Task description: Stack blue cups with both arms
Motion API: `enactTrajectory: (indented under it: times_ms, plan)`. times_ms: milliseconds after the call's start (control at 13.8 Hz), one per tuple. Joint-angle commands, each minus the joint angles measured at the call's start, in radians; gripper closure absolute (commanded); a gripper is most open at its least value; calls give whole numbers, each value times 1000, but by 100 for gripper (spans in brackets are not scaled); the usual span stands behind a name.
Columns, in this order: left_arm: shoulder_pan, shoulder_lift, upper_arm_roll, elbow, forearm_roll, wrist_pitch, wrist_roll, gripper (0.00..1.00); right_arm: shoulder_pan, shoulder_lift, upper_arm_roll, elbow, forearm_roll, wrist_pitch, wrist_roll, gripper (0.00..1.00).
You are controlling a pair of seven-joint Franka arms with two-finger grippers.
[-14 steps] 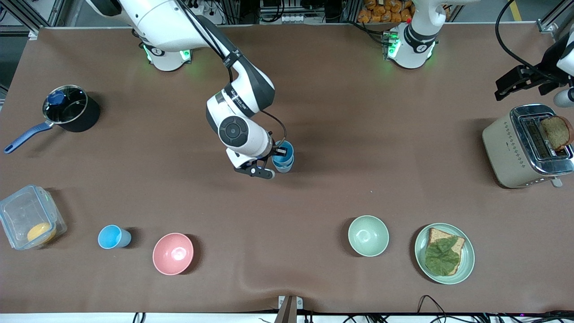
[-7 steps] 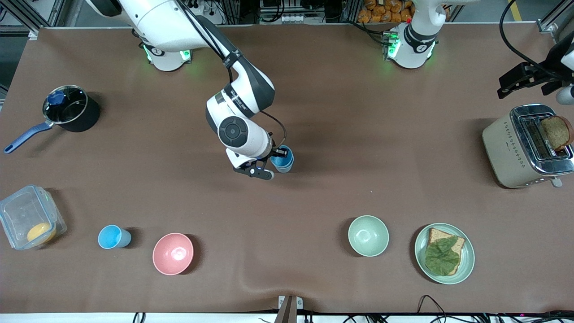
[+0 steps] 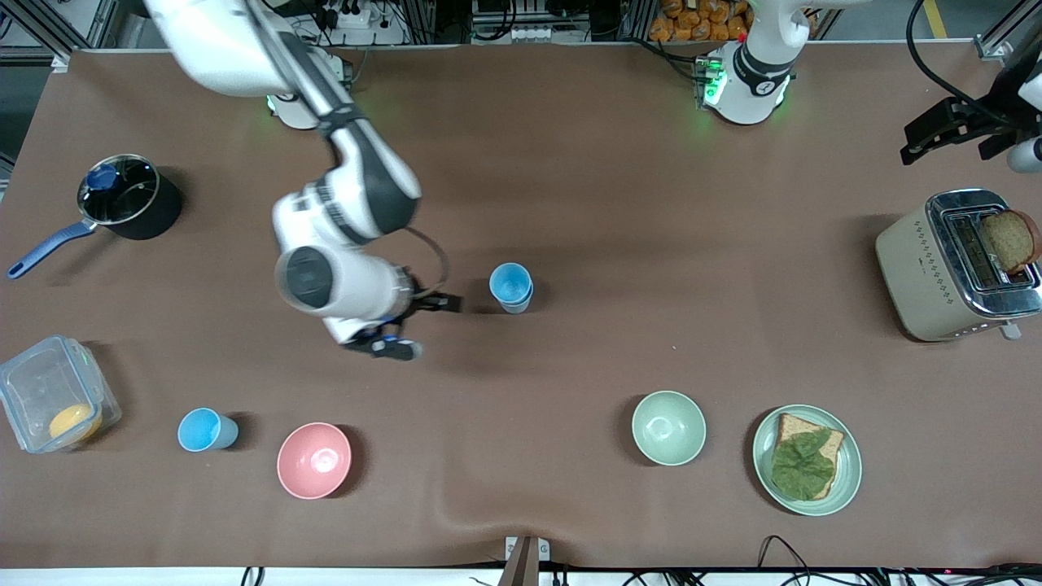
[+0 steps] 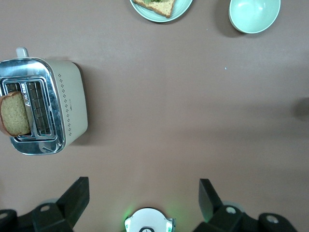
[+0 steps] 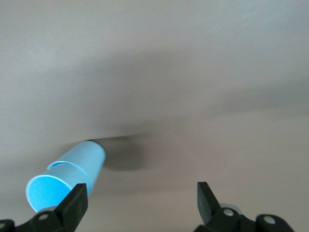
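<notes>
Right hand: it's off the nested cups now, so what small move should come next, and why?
Probably swing the right hand, open and empty, toward the lone sky-blue cup standing beside the pink bowl. The stacked cups already sit one inside the other mid-table, and that cup is the only one unstacked. The left hand waits open above the toaster.

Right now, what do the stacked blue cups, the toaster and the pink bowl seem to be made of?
The stacked blue cups look like thin matte plastic: even sky-blue colour, no glare. The toaster seems to be cream painted casing with a polished metal top that mirrors light. The pink bowl shows a soft sheen inside; it could be plastic or glazed ceramic, I cannot tell which.
</notes>
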Motion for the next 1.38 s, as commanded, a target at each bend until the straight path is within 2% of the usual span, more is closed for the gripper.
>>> enactTrajectory:
  times_ms: [0,145,507,651,796,868,1086,1303]
  plan:
    - [-10,-26,1,-22,-8,18,30,0,-104,-84,14,-19,-32,-104,-130,0]
    - [-4,-17,2,-21,-11,18,41,0,-181,-136,14,-21,-112,-187,-233,0]
    - [-5,-8,1,-11,-10,17,44,0,-359,-275,13,-38,-161,-302,-480,0]
    - [3,23,-1,22,-14,14,41,0,-385,-375,13,-93,-219,-303,-485,0]
    - [0,26,-1,24,-7,14,41,0,-408,-479,10,-154,-226,-301,-483,0]
    - [-8,26,-1,27,-4,12,40,0,-411,-513,-13,-174,-226,-301,-482,0]
    - [-11,23,-2,24,-5,12,40,0,-401,-562,-76,-182,-214,-304,-457,0]
    - [-14,9,-4,7,-5,-4,38,0,-370,-567,-105,-179,-214,-345,-356,0]
